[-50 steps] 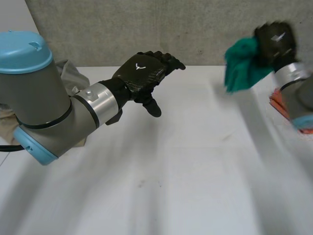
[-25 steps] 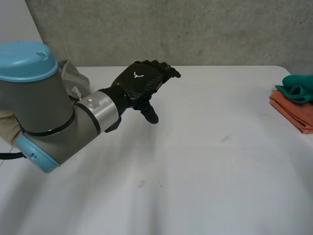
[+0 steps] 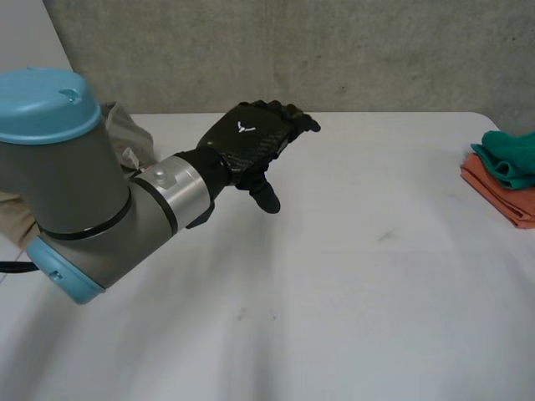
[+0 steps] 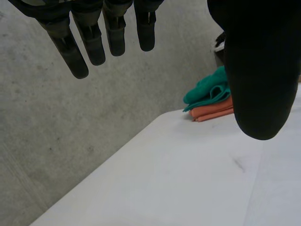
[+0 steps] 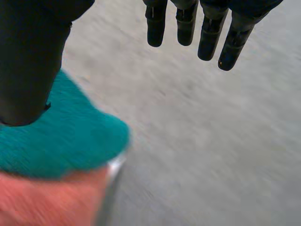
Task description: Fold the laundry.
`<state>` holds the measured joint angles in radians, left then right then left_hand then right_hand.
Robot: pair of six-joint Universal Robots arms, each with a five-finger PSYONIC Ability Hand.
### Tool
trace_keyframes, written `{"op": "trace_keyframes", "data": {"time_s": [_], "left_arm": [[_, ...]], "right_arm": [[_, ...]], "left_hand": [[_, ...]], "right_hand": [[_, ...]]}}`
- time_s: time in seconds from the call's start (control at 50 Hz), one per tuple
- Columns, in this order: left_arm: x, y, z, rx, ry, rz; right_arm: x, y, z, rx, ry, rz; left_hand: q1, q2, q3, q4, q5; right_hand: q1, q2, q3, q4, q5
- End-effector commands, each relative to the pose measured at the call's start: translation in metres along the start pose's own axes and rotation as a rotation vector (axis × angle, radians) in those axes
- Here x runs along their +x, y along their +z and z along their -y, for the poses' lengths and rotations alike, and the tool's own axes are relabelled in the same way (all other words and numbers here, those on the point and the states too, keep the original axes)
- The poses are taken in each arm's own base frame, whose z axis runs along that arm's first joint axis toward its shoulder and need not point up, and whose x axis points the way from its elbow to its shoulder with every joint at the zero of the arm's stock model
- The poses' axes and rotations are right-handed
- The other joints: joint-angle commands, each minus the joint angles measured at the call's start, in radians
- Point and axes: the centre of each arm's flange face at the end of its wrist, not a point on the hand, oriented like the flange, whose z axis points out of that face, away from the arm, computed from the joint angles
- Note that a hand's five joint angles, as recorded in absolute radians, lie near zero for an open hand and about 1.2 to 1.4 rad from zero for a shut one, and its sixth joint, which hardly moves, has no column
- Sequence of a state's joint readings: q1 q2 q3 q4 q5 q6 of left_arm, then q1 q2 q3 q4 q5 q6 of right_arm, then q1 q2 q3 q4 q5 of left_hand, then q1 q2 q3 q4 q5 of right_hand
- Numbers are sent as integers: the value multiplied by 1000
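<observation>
Green cloth lies on orange cloth at the table's right edge. Left hand and right hand hang open, empty. Next job, probably: grab the beige cloth, left edge.

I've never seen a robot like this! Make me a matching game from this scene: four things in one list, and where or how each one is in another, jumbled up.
Things:
1. teal green crumpled cloth
2. orange folded cloth
3. black left hand
4. beige cloth

Places or states:
A. open, in the air above the white table, holding nothing
B. bottom of the pile at the table's right edge
C. partly hidden behind the left arm
D. top of that pile

Pairs: 1-D, 2-B, 3-A, 4-C.
</observation>
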<state>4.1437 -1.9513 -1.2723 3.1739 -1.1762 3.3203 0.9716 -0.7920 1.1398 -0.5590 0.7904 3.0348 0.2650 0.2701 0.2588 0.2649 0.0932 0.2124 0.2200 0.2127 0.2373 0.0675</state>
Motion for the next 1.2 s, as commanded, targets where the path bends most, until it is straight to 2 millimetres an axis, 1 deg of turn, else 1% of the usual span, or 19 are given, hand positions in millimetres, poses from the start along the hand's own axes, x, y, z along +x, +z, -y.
{"op": "trace_keyframes", "data": {"time_s": [0.02, 0.1, 0.18, 0.22, 0.26, 0.28, 0.38, 0.5, 0.52, 0.54, 0.6, 0.62, 0.74, 0.84, 0.88, 0.9, 0.98, 1.1, 1.2], "left_arm": [[-2, -4, 10, 21, 8, 8], [-5, -8, 20, 44, 15, 23], [-16, -12, 28, 64, 22, 76], [-31, -15, 34, 73, 23, 155], [-44, -18, 36, 77, 24, 220], [-50, -20, 39, 82, 27, 255], [-107, -32, 49, 142, 73, 507], [-185, -53, 33, 107, 151, 708], [-197, -56, 26, 79, 165, 733], [-219, -61, 6, 15, 196, 769], [-247, -66, -24, -84, 261, 794], [-262, -71, -42, -148, 308, 798], [-292, -54, -108, -313, 469, 725], [-306, -41, -138, -320, 471, 691], [-308, -37, -143, -313, 469, 675], [-309, -35, -146, -304, 468, 664], [-313, -31, -140, -246, 452, 681], [-312, -23, -111, -82, 414, 726], [-291, -19, -61, 42, 367, 717]], "right_arm": [[61, -35, 45, -221, -302, -286], [84, -38, 80, -297, -542, -485], [52, -17, 107, -238, -567, -547], [4, 1, 141, -97, -523, -477], [-28, 5, 162, -15, -471, -423], [-59, 3, 178, 51, -409, -362], [-151, -16, 203, 200, -227, -104], [-261, -62, 193, 208, -78, 226], [-290, -77, 186, 189, -61, 312], [-303, -85, 184, 180, -59, 347], [-338, -111, 168, 128, -76, 445], [-345, -116, 163, 111, -86, 465], [-360, -135, 126, 1, -178, 523], [-358, -139, 114, -64, -203, 511], [-358, -143, 106, -99, -202, 510], [-357, -144, 104, -106, -204, 508], [-359, -150, 98, -134, -198, 517], [-354, -152, 93, -157, -194, 506], [-341, -142, 93, -157, -195, 457]], "left_hand": [[63, 58, 69, 63, 60], [63, 58, 69, 63, 60], [63, 58, 69, 63, 60], [60, 55, 66, 60, 57], [51, 46, 58, 51, 49], [43, 37, 49, 43, 40], [-25, -30, -19, -25, -28], [-57, -62, -51, -57, -60], [-69, -74, -63, -69, -72], [-72, -77, -66, -72, -75], [-78, -83, -72, -78, -81], [-78, -83, -72, -78, -81], [-78, -83, -72, -78, -81], [-20, -25, -13, -19, -22], [115, 110, 121, 115, 112], [351, 346, 357, 351, 349], [1129, 1124, 1135, 1129, 1126], [1131, 1126, 1137, 1131, 1129], [1131, 1126, 1137, 1131, 1129]], "right_hand": [[-38, -46, -38, -63, -68], [-38, -46, -38, -63, -68], [-38, -46, -38, -63, -68], [-38, -46, -38, -63, -68], [-38, -46, -38, -63, -68], [-38, -46, -38, -63, -68], [-38, -46, -38, -63, -68], [-38, -46, -38, -63, -68], [-38, -46, -38, -63, -68], [-38, -46, -38, -63, -68], [-38, -46, -38, -63, -68], [-38, -46, -38, -63, -68], [-38, -46, -38, -63, -68], [-38, -46, -38, -63, -68], [-38, -46, -38, -63, -68], [-38, -46, -38, -63, -68], [-38, -46, -38, -63, -68], [-38, -46, -38, -63, -68], [-38, -46, -38, -63, -68]]}}
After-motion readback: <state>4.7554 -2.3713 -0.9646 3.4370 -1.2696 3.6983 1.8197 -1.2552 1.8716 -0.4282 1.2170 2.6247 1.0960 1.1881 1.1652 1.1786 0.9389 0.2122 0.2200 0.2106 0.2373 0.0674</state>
